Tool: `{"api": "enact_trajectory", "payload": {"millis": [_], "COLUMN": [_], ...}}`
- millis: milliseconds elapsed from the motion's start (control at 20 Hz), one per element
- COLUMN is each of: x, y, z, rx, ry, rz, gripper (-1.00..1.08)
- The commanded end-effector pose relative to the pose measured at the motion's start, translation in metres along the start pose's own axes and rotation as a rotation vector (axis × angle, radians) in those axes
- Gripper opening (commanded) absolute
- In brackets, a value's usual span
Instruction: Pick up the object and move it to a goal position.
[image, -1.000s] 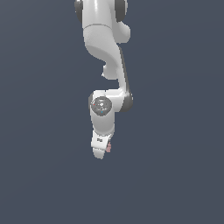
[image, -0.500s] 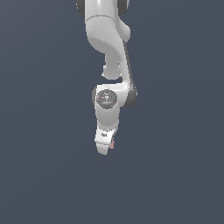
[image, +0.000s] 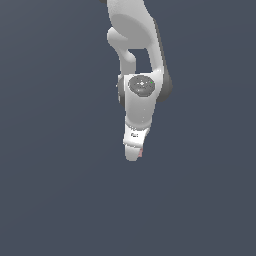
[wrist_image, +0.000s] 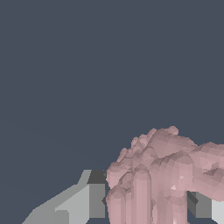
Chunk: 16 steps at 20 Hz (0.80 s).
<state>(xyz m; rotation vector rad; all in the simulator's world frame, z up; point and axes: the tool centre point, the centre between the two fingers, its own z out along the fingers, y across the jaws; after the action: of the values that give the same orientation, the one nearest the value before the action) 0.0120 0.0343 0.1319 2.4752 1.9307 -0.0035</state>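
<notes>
Only a flat dark blue-grey ground (image: 55, 190) all around, plain in both views. Nothing else seen on it, and nothing in the way of the arm.

One white robot arm (image: 135, 45) coming down from the top of the exterior view, with a round grey joint (image: 142, 85) in the middle. Below that joint, the white gripper (image: 133, 154) pointing down and leaning a little toward the exterior view's left.

Right at the gripper's tip, on the exterior view's right side of it, a tiny bit of pink: the object (image: 141, 151). Just a small sliver showing there, mostly hidden behind the white tip. Touching the gripper, not apart from it.

In the wrist view, much more to see. The object (wrist_image: 162, 175) big and close, pale pink, lumpy, made of many little bumps and ridges. A grey finger (wrist_image: 85, 199) pressed up against one side of it, and a bit of the other finger (wrist_image: 205, 205) at the far side. So the fingers pinching the pink lump between them, with the lump sticking out past the fingertips.

Ridges near the fingers running like little columns, lined up with the way the fingers point. Farther out, the lump spreading sideways into a wide bumpy top. Long side hard to tell, because part of the lump is cut off at the picture's edge.

Whether the lump rests on the ground or hangs above it cannot be told.
</notes>
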Motion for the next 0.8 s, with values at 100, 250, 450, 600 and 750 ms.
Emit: {"api": "enact_trajectory", "payload": {"millis": [100, 250, 450, 600, 750], "x": [0.026, 0.044, 0.068, 0.086, 0.101], "y": [-0.027, -0.045, -0.069, -0.085, -0.1], "z": [-0.042, -0.07, -0.107, -0.134, -0.159], "rx": [-0.001, -0.001, -0.001, 0.0, 0.0], "ry": [-0.001, -0.002, -0.002, -0.001, 0.0], "rz": [-0.001, -0.001, -0.002, -0.002, -0.002], "gripper": [-1.0, -1.0, -1.0, -1.0, -1.0]}}
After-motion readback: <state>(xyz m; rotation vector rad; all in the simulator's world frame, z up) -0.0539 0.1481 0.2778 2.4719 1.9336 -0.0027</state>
